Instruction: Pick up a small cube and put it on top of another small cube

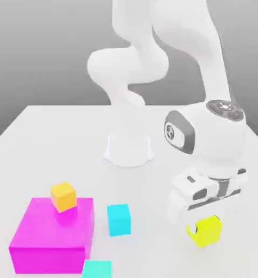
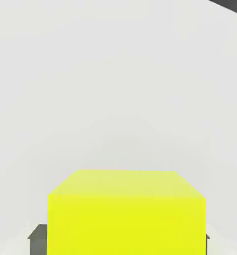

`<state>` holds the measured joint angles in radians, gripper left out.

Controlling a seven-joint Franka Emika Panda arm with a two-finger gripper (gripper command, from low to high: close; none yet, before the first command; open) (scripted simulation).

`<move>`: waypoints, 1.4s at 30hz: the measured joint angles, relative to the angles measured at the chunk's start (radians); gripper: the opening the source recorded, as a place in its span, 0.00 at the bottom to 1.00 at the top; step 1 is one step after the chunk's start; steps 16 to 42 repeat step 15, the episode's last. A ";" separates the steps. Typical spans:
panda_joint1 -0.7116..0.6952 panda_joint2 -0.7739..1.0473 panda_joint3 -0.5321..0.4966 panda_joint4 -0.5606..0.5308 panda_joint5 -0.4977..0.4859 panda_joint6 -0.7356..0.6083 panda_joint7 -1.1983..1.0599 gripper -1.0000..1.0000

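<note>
The gripper [image 1: 203,223] points down, its fingers closed to the width of the yellow cube [image 1: 208,231] between them. The orange cube [image 1: 63,197] sits on the magenta block [image 1: 55,233].

Bright, flat light with faint shadows

Five blocks out on the table!
One magenta block [image 1: 52,233], one orange cube [image 1: 64,197], one yellow cube [image 1: 207,231], one cyan cube [image 1: 119,220], one turquoise block [image 1: 97,269]; one table [image 1: 152,184], one arm [image 1: 128,65].
</note>
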<state>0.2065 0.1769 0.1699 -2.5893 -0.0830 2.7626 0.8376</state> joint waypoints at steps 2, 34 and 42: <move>-0.057 -0.003 -0.051 0.059 0.029 -0.061 0.008 0.00; -0.258 0.160 -0.229 0.272 0.127 -0.109 0.037 1.00; -0.258 0.160 -0.229 0.272 0.127 -0.109 0.037 1.00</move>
